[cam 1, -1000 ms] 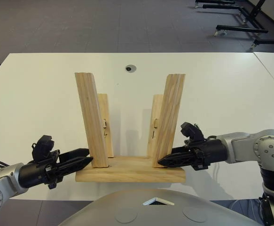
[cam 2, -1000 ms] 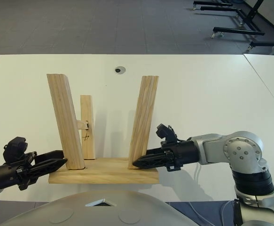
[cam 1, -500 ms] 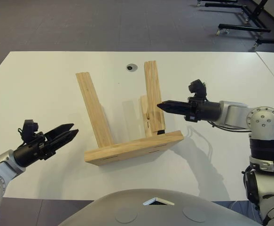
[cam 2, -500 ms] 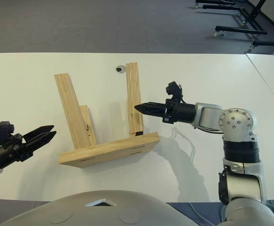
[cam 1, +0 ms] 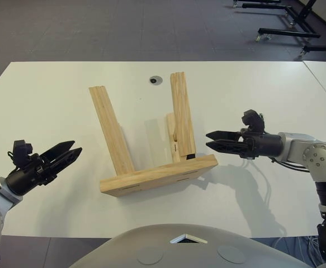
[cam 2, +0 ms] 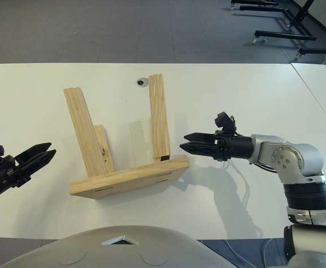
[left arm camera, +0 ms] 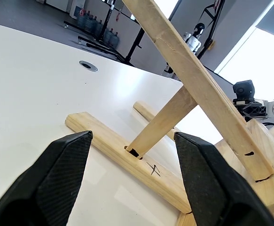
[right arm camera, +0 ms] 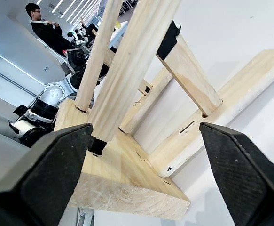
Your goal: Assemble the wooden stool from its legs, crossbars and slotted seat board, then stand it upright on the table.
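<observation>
Stool on side — left tool, right tool agape, empty; pencilled X perhaps.

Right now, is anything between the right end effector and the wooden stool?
No. In the left eye view, just bare white table lies between the open right end effector and the nearest stool leg; they are apart.

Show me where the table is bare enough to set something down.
Bare table lies at the far right, past the right gripper, and at the far left, past the left gripper. A strip runs along the near edge before the seat board. Crowded: the middle, between both grippers, around the legs.
</observation>
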